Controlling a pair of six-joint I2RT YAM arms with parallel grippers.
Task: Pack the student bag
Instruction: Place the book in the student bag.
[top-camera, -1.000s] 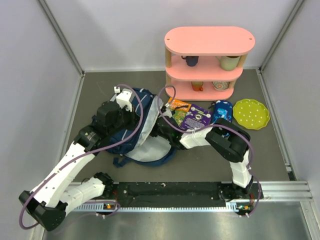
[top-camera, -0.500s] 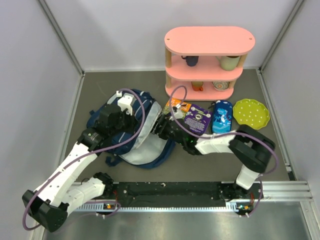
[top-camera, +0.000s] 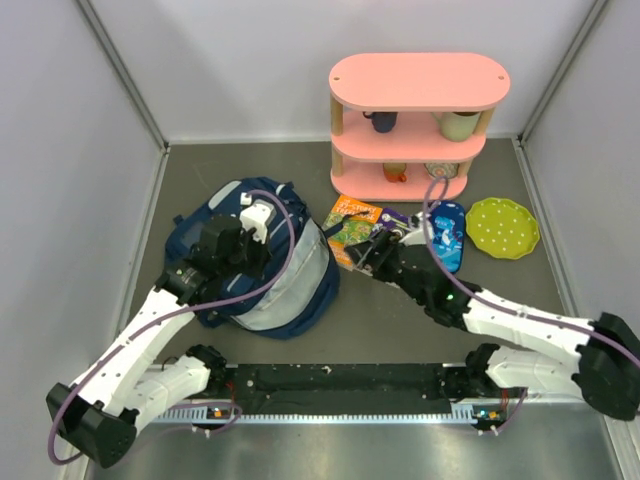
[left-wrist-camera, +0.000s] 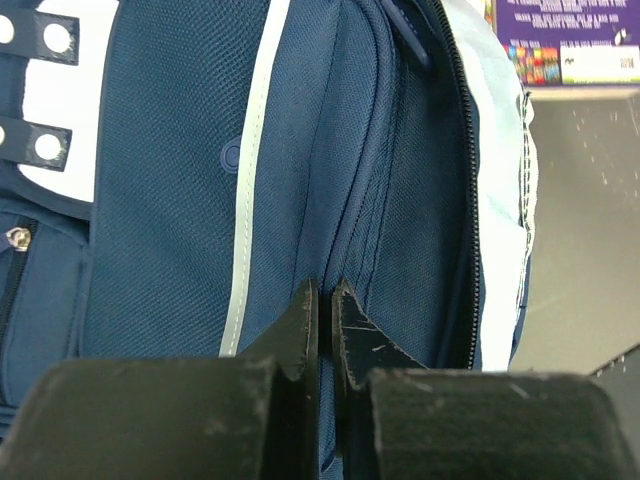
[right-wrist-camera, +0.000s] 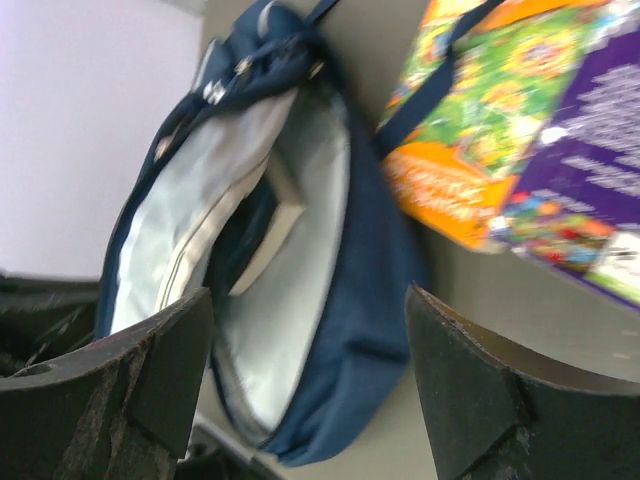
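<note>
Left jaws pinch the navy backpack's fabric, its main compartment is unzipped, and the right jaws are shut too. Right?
No. The right gripper is open, jaws spread wide, as the right wrist view shows. The left gripper does pinch the backpack, whose main compartment gapes open.

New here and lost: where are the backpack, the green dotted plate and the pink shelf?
student bag (top-camera: 300, 285): overhead view, on its light grey lining.
green dotted plate (top-camera: 502, 227): overhead view, on its middle.
pink shelf (top-camera: 420, 80): overhead view, on its top board.
</note>
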